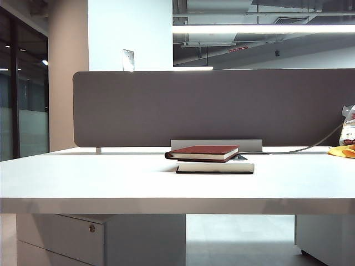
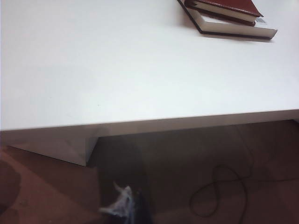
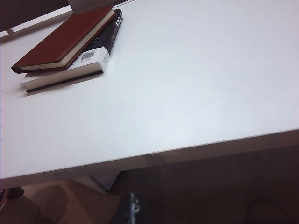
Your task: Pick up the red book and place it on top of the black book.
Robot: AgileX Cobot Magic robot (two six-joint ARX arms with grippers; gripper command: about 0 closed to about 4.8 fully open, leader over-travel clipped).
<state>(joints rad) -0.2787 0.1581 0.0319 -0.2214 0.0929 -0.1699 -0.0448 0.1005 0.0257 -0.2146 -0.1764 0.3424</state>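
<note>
The red book (image 1: 202,152) lies flat on top of the black book (image 1: 216,167), slightly askew, near the back middle of the white table (image 1: 111,177). The left wrist view shows the same stack, red book (image 2: 224,7) over black book (image 2: 233,27); so does the right wrist view, red book (image 3: 65,37) over black book (image 3: 112,30). Neither arm appears in the exterior view. My left gripper (image 2: 125,207) is a dim blur below the table's front edge, far from the books. My right gripper (image 3: 133,210) is a thin closed sliver, also below the edge, holding nothing.
A grey partition panel (image 1: 211,105) stands behind the books. A yellow object (image 1: 344,151) and a white bag sit at the table's far right. A drawer cabinet (image 1: 61,235) is under the table, and a cable loop (image 2: 224,191) lies on the floor.
</note>
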